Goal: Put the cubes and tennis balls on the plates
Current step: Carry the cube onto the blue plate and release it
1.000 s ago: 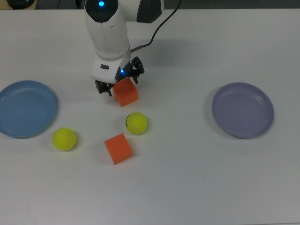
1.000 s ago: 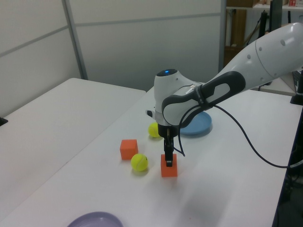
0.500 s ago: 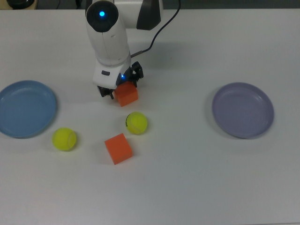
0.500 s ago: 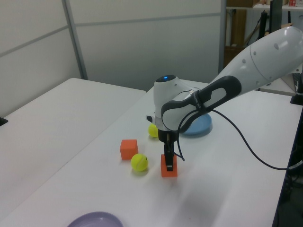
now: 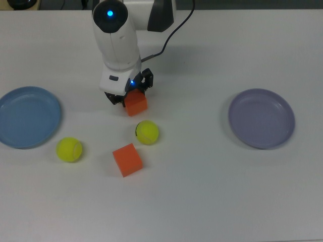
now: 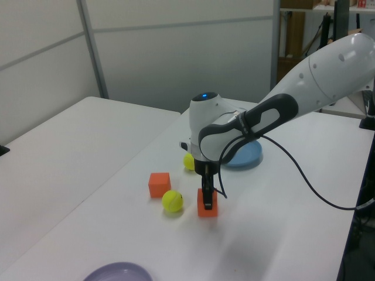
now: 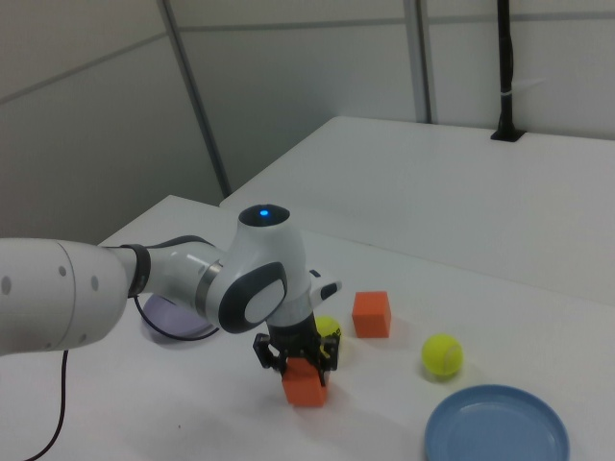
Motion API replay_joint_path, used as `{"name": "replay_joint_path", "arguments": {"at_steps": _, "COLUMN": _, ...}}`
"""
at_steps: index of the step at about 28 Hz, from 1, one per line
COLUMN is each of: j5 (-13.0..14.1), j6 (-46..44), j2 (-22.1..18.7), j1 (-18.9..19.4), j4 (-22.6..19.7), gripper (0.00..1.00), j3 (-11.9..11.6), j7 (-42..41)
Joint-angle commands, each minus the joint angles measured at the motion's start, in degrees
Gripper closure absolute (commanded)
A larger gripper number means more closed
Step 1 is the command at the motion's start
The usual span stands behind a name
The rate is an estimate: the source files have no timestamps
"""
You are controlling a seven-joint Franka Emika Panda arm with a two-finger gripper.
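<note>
White arm reaches low, wrist pointing straight down, blue light lit on top, hand [image 5: 129,96] closed around an orange cube [image 5: 136,105].

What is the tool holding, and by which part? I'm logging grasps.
The tool is closed on an orange cube, fingers on two opposite side faces near its top; whether it is lifted cannot be told.

Under everything you have a white table [image 5: 202,191]. A second white table [image 6: 53,152] sits beside it in the left view, past a narrow gap. Grey wall panels [image 6: 176,52] stand behind. In the right view, a black pole [image 7: 506,67] rises from the far tabletop.
</note>
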Motion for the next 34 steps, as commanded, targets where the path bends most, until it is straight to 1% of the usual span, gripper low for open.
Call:
{"name": "replay_joint_path", "arguments": {"at_steps": 1, "j5": 0.2, "j6": -2.2, "j2": -5.0, "j1": -0.6, "j4": 1.5, "gripper": 1.00, "j3": -1.2, "j7": 0.3}}
{"name": "replay_joint_path", "arguments": {"at_steps": 3, "j5": 1.3, "j6": -3.5, "j2": -5.6, "j1": -1.3, "j4": 3.2, "gripper": 1.00, "j3": -2.6, "j7": 0.1}}
{"name": "replay_joint_path", "arguments": {"at_steps": 4, "j5": 2.5, "j6": -4.9, "j2": -5.7, "j1": -1.6, "j4": 4.9, "gripper": 1.00, "j3": -4.5, "j7": -0.2}}
{"name": "replay_joint_path", "arguments": {"at_steps": 5, "j5": 3.1, "j6": -5.3, "j2": -5.6, "j1": -1.6, "j4": 5.9, "gripper": 1.00, "j3": -5.4, "j7": -0.3}}
{"name": "replay_joint_path", "arguments": {"at_steps": 9, "j5": 4.5, "j6": -5.2, "j2": -5.1, "j1": -2.2, "j4": 7.9, "gripper": 1.00, "j3": -9.4, "j7": -0.5}}
{"name": "replay_joint_path", "arguments": {"at_steps": 10, "j5": 4.9, "j6": -5.2, "j2": -4.6, "j1": -2.9, "j4": 9.3, "gripper": 1.00, "j3": -11.1, "j7": -1.1}}
{"name": "replay_joint_path", "arguments": {"at_steps": 13, "j5": 7.0, "j6": -5.1, "j2": -3.0, "j1": -4.0, "j4": 11.2, "gripper": 1.00, "j3": -13.4, "j7": -1.8}}
{"name": "replay_joint_path", "arguments": {"at_steps": 14, "j5": 8.7, "j6": -5.0, "j2": -1.5, "j1": -4.7, "j4": 12.7, "gripper": 1.00, "j3": -14.7, "j7": -2.0}}
{"name": "replay_joint_path", "arguments": {"at_steps": 15, "j5": 9.3, "j6": -5.0, "j2": -0.7, "j1": -5.0, "j4": 13.7, "gripper": 1.00, "j3": -15.2, "j7": -2.0}}
{"name": "replay_joint_path", "arguments": {"at_steps": 18, "j5": 9.6, "j6": -5.0, "j2": 2.3, "j1": -6.2, "j4": 16.2, "gripper": 1.00, "j3": -16.1, "j7": -2.0}}
{"name": "replay_joint_path", "arguments": {"at_steps": 19, "j5": 9.6, "j6": -5.0, "j2": 3.4, "j1": -6.6, "j4": 17.1, "gripper": 1.00, "j3": -16.2, "j7": -2.0}}
{"name": "replay_joint_path", "arguments": {"at_steps": 20, "j5": 9.6, "j6": -4.8, "j2": 5.5, "j1": -7.2, "j4": 18.3, "gripper": 1.00, "j3": -16.3, "j7": -2.0}}
{"name": "replay_joint_path", "arguments": {"at_steps": 22, "j5": 9.5, "j6": -4.3, "j2": 7.4, "j1": -7.6, "j4": 19.2, "gripper": 1.00, "j3": -16.3, "j7": -1.9}}
{"name": "replay_joint_path", "arguments": {"at_steps": 26, "j5": 9.6, "j6": -0.6, "j2": 9.5, "j1": -7.9, "j4": 19.4, "gripper": 1.00, "j3": -16.3, "j7": -1.7}}
{"name": "replay_joint_path", "arguments": {"at_steps": 34, "j5": 9.5, "j6": 0.1, "j2": 11.7, "j1": -8.4, "j4": 19.4, "gripper": 0.99, "j3": -16.3, "j7": -1.5}}
